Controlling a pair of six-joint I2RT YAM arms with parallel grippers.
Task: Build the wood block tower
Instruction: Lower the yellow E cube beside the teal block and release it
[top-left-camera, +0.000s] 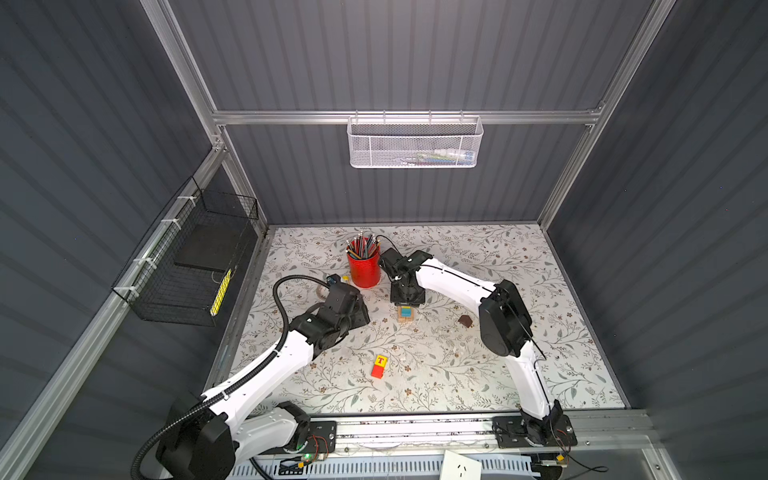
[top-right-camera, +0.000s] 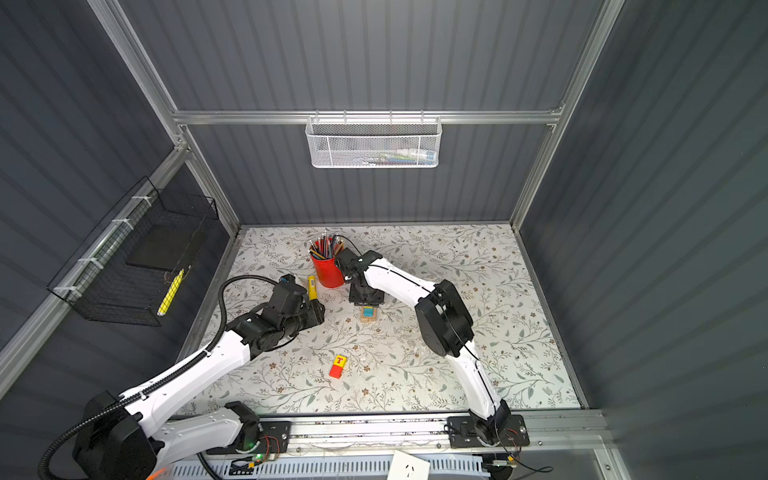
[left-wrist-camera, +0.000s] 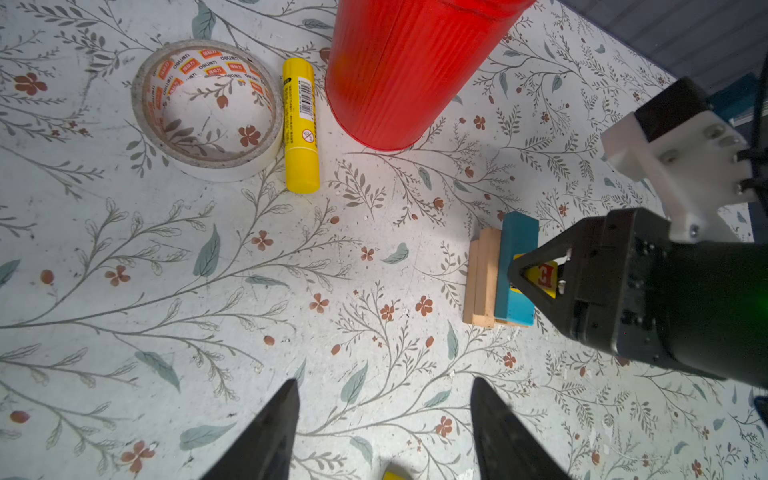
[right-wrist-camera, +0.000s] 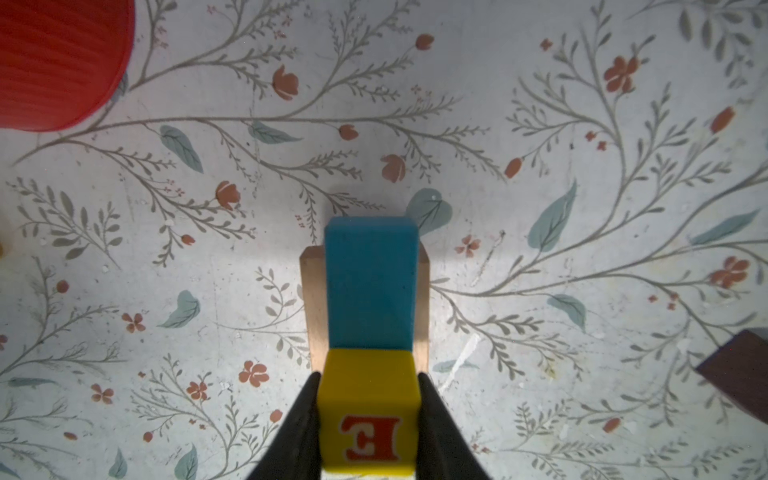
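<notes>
The wood block tower (top-left-camera: 405, 316) stands partly built near the centre of the frame in both top views, just below the red pencil cup (top-left-camera: 364, 268).

**Step in hand.** We find tan planks (left-wrist-camera: 482, 282) stacked as a base with a blue plank (right-wrist-camera: 371, 282) laid on top. The right gripper (right-wrist-camera: 368, 376) is clamped on a yellow E cube (right-wrist-camera: 368, 419), one finger on each side face, and holds it over the middle of the blue plank. We cannot tell whether the cube is seated or just above the plank. We judge this to be the placing of the first cube.

**Next move.** In our judgement it calls for setting the cube flat on the plank, parting the fingers and lifting straight up, so that the narrow stack is not dragged sideways.

**Left arm.** The left gripper (left-wrist-camera: 385, 382) is spread wide and empty. It hovers over bare table left of centre, apart from the tower.

**Pieces outstanding.**
- A yellow T cube (top-left-camera: 380, 360) and a red cube (top-left-camera: 377, 372) lie touching at lower centre.
- A dark brown roof piece (top-left-camera: 465, 320) lies right of the tower, beside the right arm.

**Obstructions.**
- The pencil cup stands close behind the right wrist and limits any withdrawal towards the top of the frame.
- A yellow glue stick (left-wrist-camera: 300, 124) and a tape roll (left-wrist-camera: 208, 110) lie left of the cup, clear of the tower.
</notes>
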